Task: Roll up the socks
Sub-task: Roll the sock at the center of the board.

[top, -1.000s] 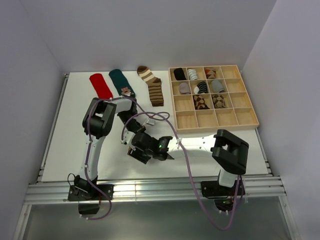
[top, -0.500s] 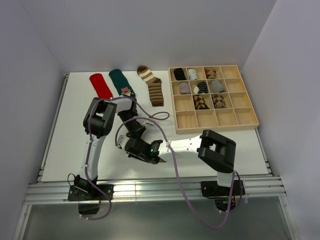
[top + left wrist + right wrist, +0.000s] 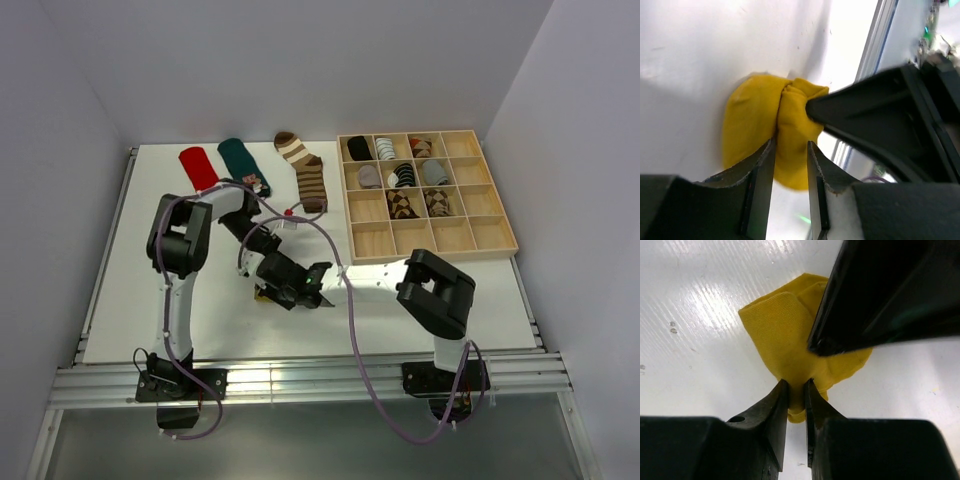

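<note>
Right, yellow sock [image 3: 785, 335] sits bunched on the table [image 3: 130, 280], in the near half, left of centre, and you've got both arms on it. Your right gripper [image 3: 796, 386] is clenched on a fold at the bundle's edge, jaws almost together with fabric pinched between. Your left gripper [image 3: 790, 145] has its jaws parted, straddling another fold; can't tell whether the pads touch the fabric. They come at the bundle from opposite sides, tips close together. Red sock [image 3: 199, 168], teal sock [image 3: 240, 163] and striped sock [image 3: 306, 172] lie flat along the far edge, side by side. Tray [image 3: 435, 258] sits far right, rolled socks [image 3: 400, 205] in its far compartments.
</note>
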Robot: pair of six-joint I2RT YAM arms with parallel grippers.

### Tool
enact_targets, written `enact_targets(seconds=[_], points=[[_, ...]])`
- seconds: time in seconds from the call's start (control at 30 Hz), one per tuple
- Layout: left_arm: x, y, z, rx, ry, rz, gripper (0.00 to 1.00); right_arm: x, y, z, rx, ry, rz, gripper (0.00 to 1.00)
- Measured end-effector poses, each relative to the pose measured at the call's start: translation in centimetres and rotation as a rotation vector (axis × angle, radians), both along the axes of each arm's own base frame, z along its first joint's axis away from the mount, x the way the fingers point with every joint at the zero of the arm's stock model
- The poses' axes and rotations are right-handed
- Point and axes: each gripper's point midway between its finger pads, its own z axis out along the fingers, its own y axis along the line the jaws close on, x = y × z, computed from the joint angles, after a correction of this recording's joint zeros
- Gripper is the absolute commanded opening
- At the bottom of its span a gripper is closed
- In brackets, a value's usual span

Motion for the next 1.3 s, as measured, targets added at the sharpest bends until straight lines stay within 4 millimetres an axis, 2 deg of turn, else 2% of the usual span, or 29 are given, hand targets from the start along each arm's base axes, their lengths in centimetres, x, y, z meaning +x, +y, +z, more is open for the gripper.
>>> enact_targets(seconds=[0.2, 0.33, 0.5, 0.7, 0.73, 0.8, 0.83, 0.93, 1.03, 1.17, 1.3], points=[[2.9, 1.9, 2.2, -0.075, -0.173, 0.102, 0.34, 0.3, -0.2, 0.2, 0.046, 0.148, 0.009, 0.11], [3.5, 3.5, 3.4, -0.074, -0.306, 0.192, 0.32, 0.8, 0.3, 0.2, 0.063, 0.26, 0.023, 0.11], [5.0, 5.7, 4.1, -0.013, -0.575, 0.317, 0.34, 0.6, 1.0, 0.4, 0.082, 0.391, 0.079, 0.1], [5.8, 7.7, 7.0, 0.036, -0.89, 0.457, 0.42, 1.1, 0.7, 0.3, 0.105, 0.538, 0.083, 0.1], [6.0, 7.8, 7.5, 0.032, -0.926, 0.469, 0.47, 1.3, 0.7, 0.4, 0.11, 0.555, 0.07, 0.1], [6.1, 7.6, 8.6, 0.012, -0.999, 0.491, 0.48, 1.8, 0.6, 0.4, 0.122, 0.584, 0.052, 0.09], [6.2, 7.5, 8.9, 0.008, -1.018, 0.502, 0.43, 1.9, 0.5, 0.4, 0.126, 0.59, 0.049, 0.09], [6.7, 7.5, 9.6, -0.006, -1.054, 0.518, 0.43, 2.1, 0.2, 0.4, 0.125, 0.602, 0.038, 0.09], [6.9, 7.8, 9.6, -0.015, -1.088, 0.515, 0.5, 2.2, 0.3, 0.3, 0.11, 0.615, 0.031, 0.1], [5.4, 8.0, 9.0, -0.024, -1.172, 0.451, 0.56, 2.5, 0.8, 0.2, 0.093, 0.642, 0.025, 0.1], [3.9, 6.6, 8.5, -0.035, -1.27, 0.308, 0.56, 2.8, 1.4, 0.1, 0.084, 0.681, 0.022, 0.1]])
